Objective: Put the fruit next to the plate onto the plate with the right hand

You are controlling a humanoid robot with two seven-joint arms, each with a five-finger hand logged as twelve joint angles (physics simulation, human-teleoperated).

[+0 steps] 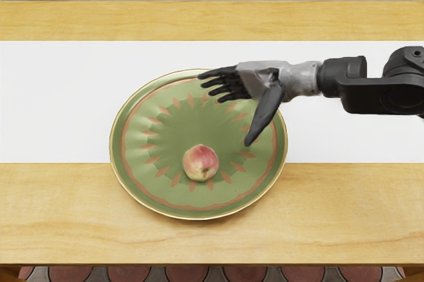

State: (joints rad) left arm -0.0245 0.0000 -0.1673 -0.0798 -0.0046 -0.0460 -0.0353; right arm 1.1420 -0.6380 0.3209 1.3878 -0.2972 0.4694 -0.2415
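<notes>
The wooden table (331, 216) shows its bare plank in front of the plate (152, 130), nearest to the viewer. The plate is round and green, with a gold rim and a reddish star pattern. Its front part lies on the wood, its back part on the white runner (66, 96) that passes under it.

The peach (200, 162) is on the plate, a little in front of the plate's middle (its skin is red and yellow). Nothing touches it.

The right hand (244, 89) is over the back right part of the plate, apart from the peach. It holds nothing. The dark fingers (218, 85) are spread and point toward the plate's left side, and the thumb (262, 116) points down toward the plate's middle. I cannot tell if the thumb tip touches the plate. The right arm (371, 83) comes in from the right of the plate, above the runner.

Behind the plate the runner ends, and one more strip of wood follows.
</notes>
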